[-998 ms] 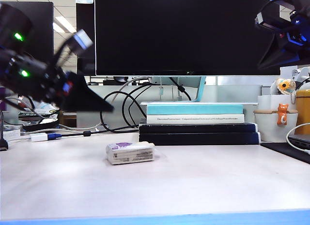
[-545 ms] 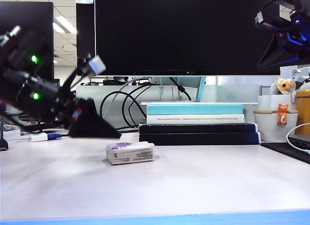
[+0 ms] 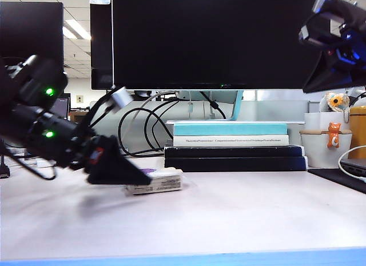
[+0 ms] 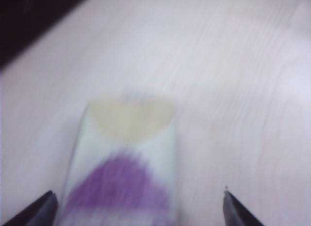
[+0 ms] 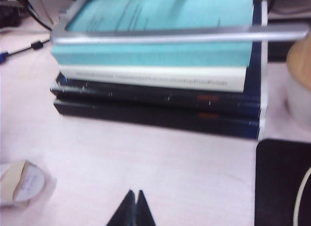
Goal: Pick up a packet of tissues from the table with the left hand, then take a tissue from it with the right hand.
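- While the packet of tissues [image 3: 155, 181] lies flat on the table [image 3: 229, 220], just in front of the stack of books [image 3: 234, 147], the left hand [image 3: 117, 169] is low beside it, wedge tip at the packet's left end.
- Left wrist view: fingertips [image 4: 40, 211] wide apart, one each side of the packet [image 4: 124, 172], purple patch between them. Jaws straddle the narrow width, so a close should pinch the long sides. No contact visible yet; nothing held.
- Packet's long axis lines up with the approach, which is probably why the wrist is angled that way.
- Right hand [image 3: 334, 54] is parked high at the right of the exterior view, well apart from the packet. Its fingertips [image 5: 134, 206] are pressed together, holding nothing.
- Parked up there it stays out of the left arm's path; likely waiting for the packet to be lifted before pulling a tissue.
- No loose tissue visible; the cream flap on the packet's top looks like the pull point, but it's blurred.
- Judgement: pre-grasp stage, first step not done.
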You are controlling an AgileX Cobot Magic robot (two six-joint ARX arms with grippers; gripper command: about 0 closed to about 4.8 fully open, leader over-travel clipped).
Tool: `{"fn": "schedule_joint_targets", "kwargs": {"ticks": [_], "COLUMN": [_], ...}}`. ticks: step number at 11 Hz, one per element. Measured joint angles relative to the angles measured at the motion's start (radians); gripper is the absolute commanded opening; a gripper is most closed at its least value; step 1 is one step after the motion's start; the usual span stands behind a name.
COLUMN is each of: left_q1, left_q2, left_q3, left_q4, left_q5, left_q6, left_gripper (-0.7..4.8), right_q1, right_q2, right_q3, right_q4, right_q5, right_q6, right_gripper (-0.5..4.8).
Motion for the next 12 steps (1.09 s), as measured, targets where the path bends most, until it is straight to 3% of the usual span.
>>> {"fn": "schedule_joint_targets", "kwargs": {"ticks": [6,7,8,12], "left_q1": [-0.067,-0.066,-0.064,-0.067], "left_q2": [0.097,0.097,0.097,0.088], "left_q3": [0.032,0.032,0.032,0.032], "left_q4": [0.109,0.125,0.128,0.113], "left_q5": [-0.074,-0.098,-0.116,-0.127], "left_q6": [-0.040,-0.069,-0.073,-0.079], "left_gripper": [4.79,4.16,3.16,3.02], "right_q1": [0.000,0.000,0.000,0.000], "right_q2": [0.014,0.014,0.014,0.014], "right_q3": [0.000,0.000,0.000,0.000], "right_q4": [0.000,0.000,0.000,0.019], "right_q5": [0.000,0.000,0.000,-0.005], "right_q6": [0.000,0.000,-0.003,0.001], "right_gripper": [-0.06,-0.06,-0.06,-0.06]}}
